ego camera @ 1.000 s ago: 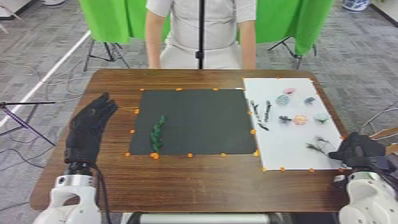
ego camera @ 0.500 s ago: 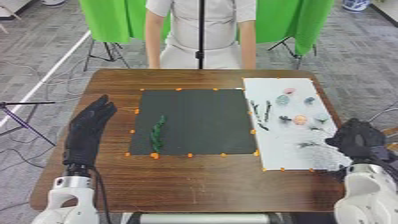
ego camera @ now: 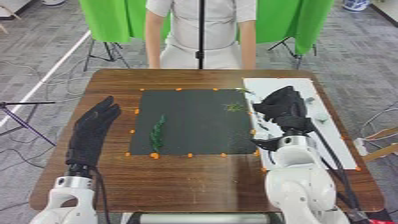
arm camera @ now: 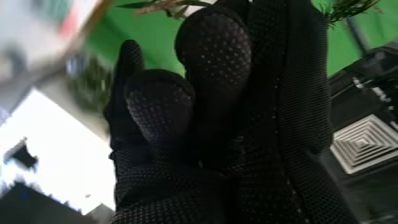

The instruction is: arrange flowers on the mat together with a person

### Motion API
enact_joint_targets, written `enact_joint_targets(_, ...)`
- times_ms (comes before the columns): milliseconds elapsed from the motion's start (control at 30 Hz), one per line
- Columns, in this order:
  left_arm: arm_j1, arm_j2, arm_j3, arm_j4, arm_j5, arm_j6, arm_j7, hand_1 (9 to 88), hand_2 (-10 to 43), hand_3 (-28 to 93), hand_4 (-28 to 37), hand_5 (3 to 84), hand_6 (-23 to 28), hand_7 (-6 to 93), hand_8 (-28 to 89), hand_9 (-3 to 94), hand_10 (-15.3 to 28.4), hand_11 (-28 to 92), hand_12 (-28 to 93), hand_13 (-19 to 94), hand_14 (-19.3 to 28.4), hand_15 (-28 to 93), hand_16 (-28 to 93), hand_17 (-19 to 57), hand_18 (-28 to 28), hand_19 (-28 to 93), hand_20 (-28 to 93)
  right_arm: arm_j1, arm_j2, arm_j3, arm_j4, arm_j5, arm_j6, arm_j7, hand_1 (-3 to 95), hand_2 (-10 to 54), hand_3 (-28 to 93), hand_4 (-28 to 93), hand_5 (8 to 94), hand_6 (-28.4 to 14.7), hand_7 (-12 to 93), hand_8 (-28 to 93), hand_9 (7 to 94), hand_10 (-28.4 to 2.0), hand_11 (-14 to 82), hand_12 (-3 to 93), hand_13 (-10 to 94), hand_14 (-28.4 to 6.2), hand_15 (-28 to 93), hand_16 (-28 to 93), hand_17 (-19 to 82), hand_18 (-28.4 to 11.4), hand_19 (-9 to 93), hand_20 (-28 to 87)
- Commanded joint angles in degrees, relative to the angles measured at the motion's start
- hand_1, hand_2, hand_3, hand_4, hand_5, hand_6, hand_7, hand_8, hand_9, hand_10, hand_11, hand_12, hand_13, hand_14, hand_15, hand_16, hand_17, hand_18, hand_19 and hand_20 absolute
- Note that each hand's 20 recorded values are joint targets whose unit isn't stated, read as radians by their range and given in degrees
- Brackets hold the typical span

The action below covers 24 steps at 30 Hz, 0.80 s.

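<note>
Over the left edge of the white sheet (ego camera: 333, 135), my right hand (ego camera: 282, 106) pinches a thin branched sprig (ego camera: 234, 107), whose feathery green tips hang above the dark mat's (ego camera: 191, 122) upper right part. In the right wrist view the right hand (arm camera: 213, 100) has its fingers close together, with green leaves (arm camera: 351, 9) past the fingertips; the stem is hidden. A dark green leafy stem (ego camera: 157, 134) lies upright on the mat's left side. My left hand (ego camera: 92, 127) is over the table left of the mat, fingers straight. A pale green flower (ego camera: 322, 116) lies on the sheet.
Orange dots (ego camera: 155, 156) line the edges of the mat and sheet. The brown table (ego camera: 195, 185) extends around them. A person (ego camera: 202, 40) stands behind the far edge, arms down. My right forearm (ego camera: 298, 180) crosses the sheet's near left corner.
My right hand has moved left and away from me, from the sheet's right edge to its left part, carrying the sprig to the dark mat. The left hand stays almost still.
</note>
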Motion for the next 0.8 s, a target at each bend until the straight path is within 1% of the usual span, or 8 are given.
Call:
enact_joint_targets(33,1.19,0.58,-0.27,-0.8,0.5,-0.54,-1.4,27.0,-6.4,64,-18.8,41.8,3.1,11.4,-6,39.9,12.3,11,15,30,15.0,8,3,4.3,9.7,1,16,1.0,-3.87,-8.03,2.52,0.83,-3.48,-1.06,87.4,-9.5,-28,33,91.5,3.2,21,8,93.7,-9.0,38.1,19.8,74,-12.3,70,32,29,-16.4,54,41)
enact_joint_targets(167,1.15,0.69,-0.23,-0.87,0.61,-1.05,-2.02,26.8,-6.3,64,-19.0,41.8,3.0,11.6,-6,40.0,12.4,11,15,30,15.2,8,4,3.4,10.6,1,16,1.88,-4.57,-10.05,4.79,0.9,-4.84,-0.54,87.2,-9.5,-28,33,91.7,3.1,20,8,93.7,-9.2,38.8,19.5,75,-12.4,70,32,29,-16.4,55,41)
enact_joint_targets(367,1.74,0.91,-0.46,-1.36,0.72,-1.08,-2.49,26.6,-6.1,64,-19.2,41.6,3.1,11.4,-6,40.0,12.5,11,15,30,15.7,8,5,2.6,11.2,2,16,2.9,-4.92,-12.33,7.8,2.76,-5.22,1.93,86.9,-9.5,-28,33,91.8,3.2,20,9,93.7,-9.4,39.6,18.9,75,-12.3,71,32,29,-16.8,56,41)
enact_joint_targets(400,1.58,0.95,-0.39,-1.26,0.73,-1.17,-2.57,26.5,-6.1,64,-19.1,41.5,3.0,11.4,-6,40.1,12.5,11,15,30,15.8,8,5,2.4,11.2,2,16,2.9,-4.85,-12.68,8.05,2.66,-5.32,2.28,86.8,-9.5,-28,33,91.8,3.2,20,9,93.7,-9.3,39.8,18.9,75,-12.3,71,32,29,-16.9,56,41)
enact_joint_targets(433,1.73,0.95,-0.45,-1.41,0.75,-1.01,-2.57,26.5,-6.1,64,-19.1,41.5,3.0,11.4,-6,40.1,12.5,11,15,30,15.8,8,5,2.3,11.3,2,16,3.13,-4.99,-13.08,8.53,2.83,-5.56,2.5,86.8,-9.5,-28,33,91.9,3.2,20,9,93.7,-9.2,40.0,18.8,75,-12.1,71,32,29,-17.0,56,41)
enact_joint_targets(567,1.68,1.05,-0.63,-1.4,0.79,-1.54,-3.0,26.5,-6.1,64,-19.2,41.4,3.1,11.4,-6,40.0,12.6,11,15,30,15.9,8,5,1.8,11.7,2,16,3.28,-4.86,-14.24,9.69,2.94,-5.67,2.31,86.2,-9.5,-28,33,92.1,3.1,20,9,93.7,-9.0,40.2,18.6,76,-12.0,71,32,29,-17.1,57,41)
enact_joint_targets(800,1.74,1.15,-0.76,-1.59,0.98,-1.86,-3.5,26.5,-6.0,64,-19.2,41.3,3.1,11.5,-7,40.0,12.6,11,16,30,16.2,8,6,1.2,12.1,2,16,4.85,-5.23,-15.72,11.62,3.95,-6.87,2.32,85.5,-9.5,-28,33,91.8,3.0,19,9,93.7,-8.9,38.7,18.2,76,-11.7,70,31,29,-17.1,57,40)
